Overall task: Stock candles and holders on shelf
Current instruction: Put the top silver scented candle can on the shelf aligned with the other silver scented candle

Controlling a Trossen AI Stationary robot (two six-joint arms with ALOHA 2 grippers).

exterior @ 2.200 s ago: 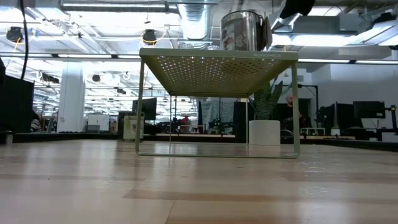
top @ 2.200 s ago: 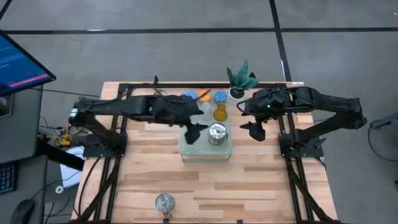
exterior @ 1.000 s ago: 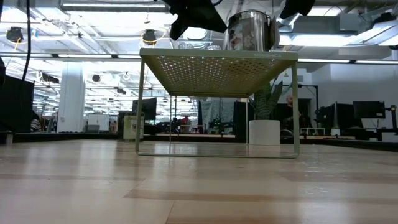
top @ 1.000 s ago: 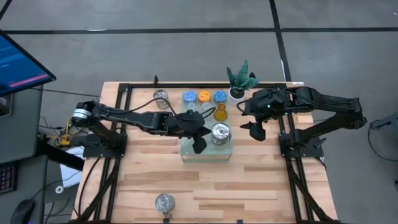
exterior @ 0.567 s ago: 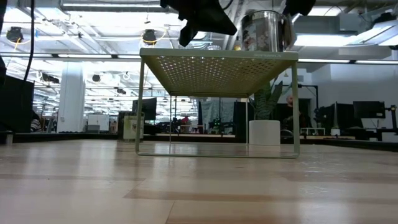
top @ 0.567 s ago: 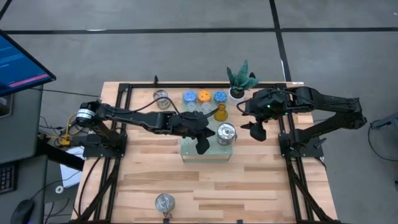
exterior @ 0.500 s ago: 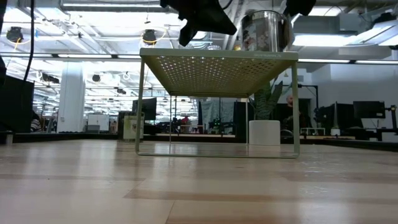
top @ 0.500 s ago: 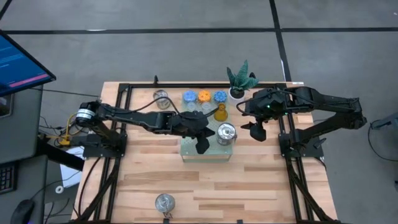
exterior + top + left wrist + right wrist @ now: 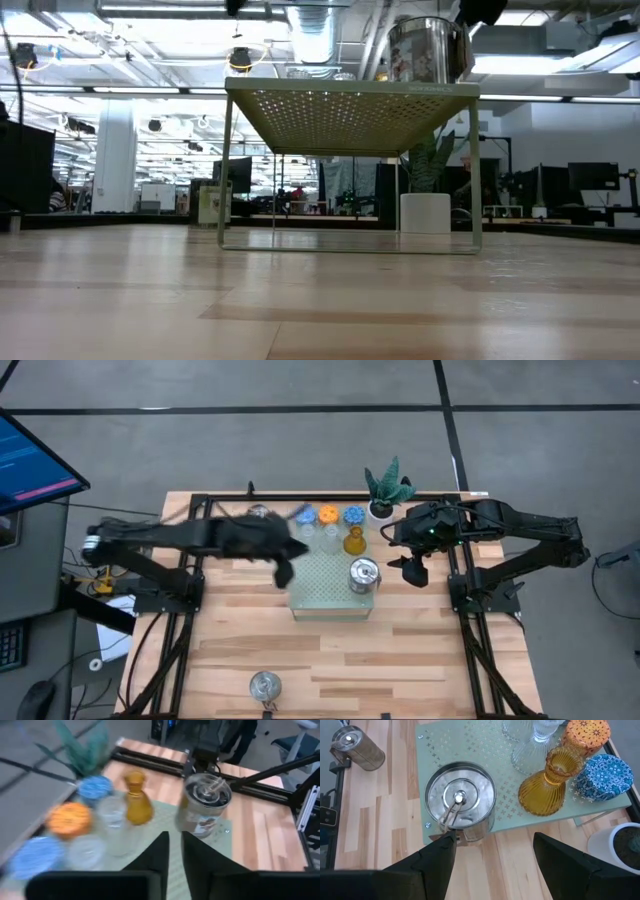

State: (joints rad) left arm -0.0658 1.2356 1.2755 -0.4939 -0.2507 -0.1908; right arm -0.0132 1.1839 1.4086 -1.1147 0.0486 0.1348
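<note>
Left gripper (image 9: 284, 572): I read it over the bare tabletop just beside the shelf's left edge, fingers (image 9: 156, 854) nearly together with a narrow slit between them, nothing held.

Right gripper (image 9: 412, 571): I see it hanging off the shelf's right side, fingers (image 9: 440, 851) spread wide, empty.

Shelf (image 9: 320, 595): pale mint perforated platform on thin legs, mid-table between my two arms.

Silver tin (image 9: 364, 575): upright on the shelf near its right edge, lid with a small wire handle; in the low view it stands at the right end of the top (image 9: 428, 48).

Amber holder (image 9: 354, 541): ribbed glass, on the shelf behind the tin, apart from it.

Clear holders (image 9: 532, 742): two ribbed glass cups, side by side on the shelf next to the amber one.

Candles: orange candle (image 9: 328, 515) between two blue ones, blue candle at right (image 9: 354, 515) and blue candle at left (image 9: 305, 515), in a row along the shelf's far edge.

Second silver tin (image 9: 264, 685): on the tabletop at the near edge, well apart from the shelf.

Third silver tin (image 9: 358, 749): I catch it in the high view, standing upright on the wood near the far edge, left of the shelf.

Potted plant (image 9: 386, 488): white pot, at the table's far edge just past the shelf's right rear corner.
</note>
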